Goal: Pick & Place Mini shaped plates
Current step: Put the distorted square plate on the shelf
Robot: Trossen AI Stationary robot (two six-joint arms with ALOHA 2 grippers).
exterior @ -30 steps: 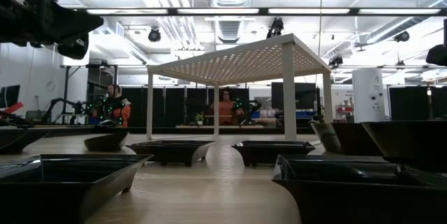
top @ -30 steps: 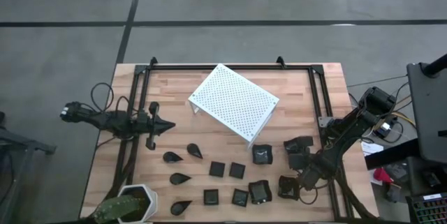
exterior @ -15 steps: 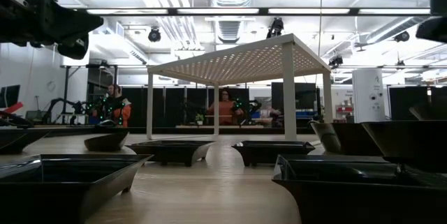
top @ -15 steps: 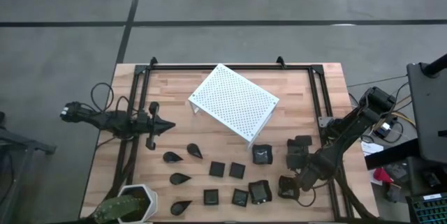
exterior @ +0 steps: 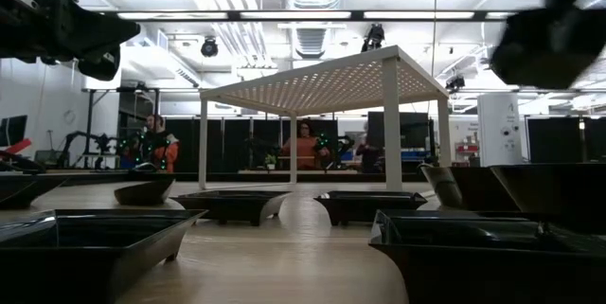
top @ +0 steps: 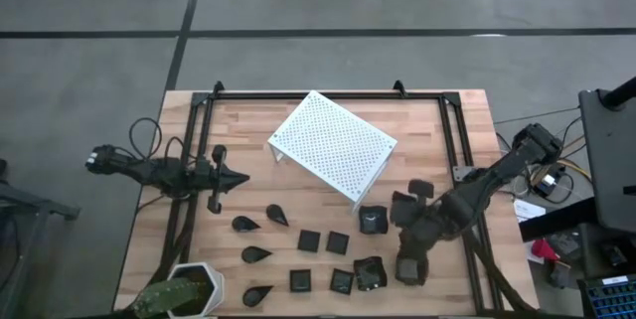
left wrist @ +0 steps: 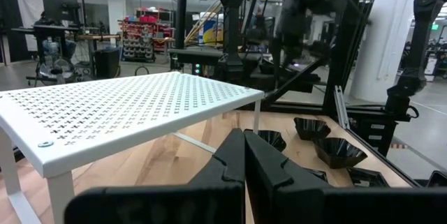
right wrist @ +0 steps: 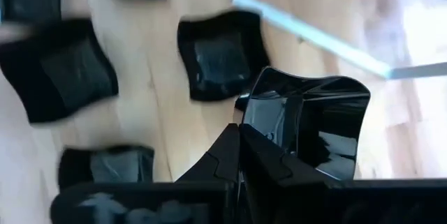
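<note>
– Where's the right tool?
– Above the wooden table, clamping a glossy black wavy-rimmed square plate by its rim, beside the white perforated metal rack.
– The left tool?
– Closed, empty, at the table's left side.

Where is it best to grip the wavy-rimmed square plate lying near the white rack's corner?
Take one raised rim wall of the wavy-rimmed plate, from straight above, one jaw inside, one outside: it lies flat, open upward. The side away from the white rack looks freest. The right gripper holds a similar plate by its rim.
</note>
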